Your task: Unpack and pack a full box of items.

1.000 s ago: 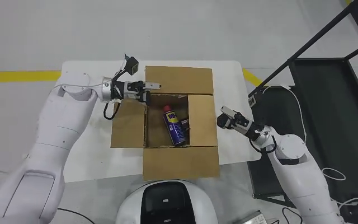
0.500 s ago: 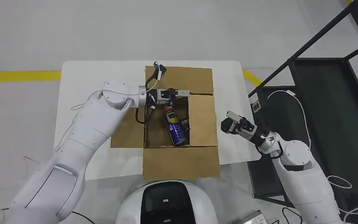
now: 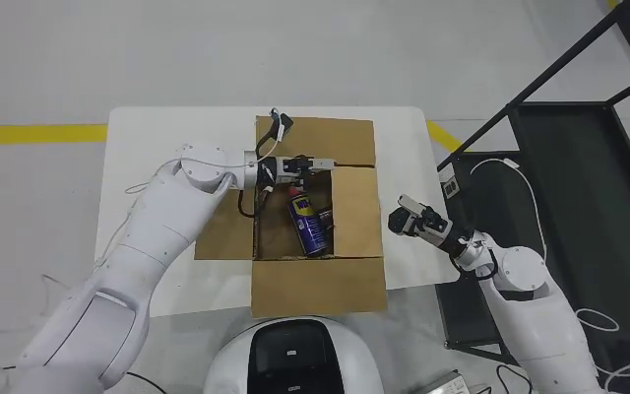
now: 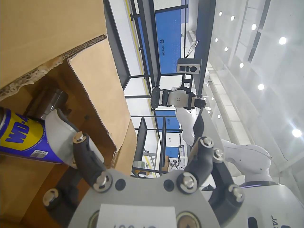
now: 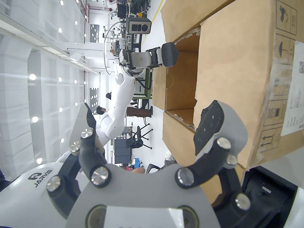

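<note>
The spray can point(image 3: 308, 227) lies inside the open cardboard box point(image 3: 354, 212), which sits in the middle of the table point(image 3: 157, 138) with 3 flaps folded outward and the right one folded inward. The can's long axis runs from the box's far wall toward the wall nearest the robot, slanting a little toward the box's right wall. Its red cap points at the far wall and its base at the robot's side. The left gripper point(image 3: 313, 163) hovers over the box's far rim, just beside the cap end, with its 2 fingers spread apart and holding nothing. In the left wrist view, 1 finger point(image 4: 59, 129) sits close against the can's blue body, though I cannot tell whether they touch. A dark cylinder point(image 4: 46, 100) lies beside the can, deeper in the box. The right gripper point(image 3: 399, 217) is outside the box, past its right flap and well apart from the can, also spread open and empty. The left arm is clearly the nearer one. To lift the can out, it would probably need to drop into the box and close across the can's width, not along its length.
</note>
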Controlling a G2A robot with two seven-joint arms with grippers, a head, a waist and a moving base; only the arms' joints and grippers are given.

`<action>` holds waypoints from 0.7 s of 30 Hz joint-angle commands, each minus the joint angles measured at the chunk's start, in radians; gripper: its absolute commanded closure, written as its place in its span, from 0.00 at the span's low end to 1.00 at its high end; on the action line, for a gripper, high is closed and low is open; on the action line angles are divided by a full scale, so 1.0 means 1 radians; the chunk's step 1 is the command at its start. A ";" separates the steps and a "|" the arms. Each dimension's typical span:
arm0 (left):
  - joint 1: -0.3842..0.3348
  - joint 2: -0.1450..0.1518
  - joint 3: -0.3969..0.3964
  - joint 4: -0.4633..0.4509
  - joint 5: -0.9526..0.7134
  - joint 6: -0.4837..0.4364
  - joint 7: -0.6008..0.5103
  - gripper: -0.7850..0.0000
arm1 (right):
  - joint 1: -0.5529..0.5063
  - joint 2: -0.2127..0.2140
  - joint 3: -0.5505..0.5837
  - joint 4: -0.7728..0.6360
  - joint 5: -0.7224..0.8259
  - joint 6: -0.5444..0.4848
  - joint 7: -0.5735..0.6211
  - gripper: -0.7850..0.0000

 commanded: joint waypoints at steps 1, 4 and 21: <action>0.014 0.000 -0.001 -0.035 0.006 0.027 0.024 0.00 | 0.004 0.000 -0.009 -0.009 -0.009 0.012 0.000 0.00; 0.029 -0.008 0.020 -0.066 0.028 0.070 0.049 0.00 | 0.004 0.000 -0.013 -0.016 -0.020 0.023 0.002 0.00; -0.002 -0.144 0.112 0.227 -0.129 0.002 0.078 0.00 | -0.030 0.003 -0.024 -0.047 -0.071 0.072 0.009 0.00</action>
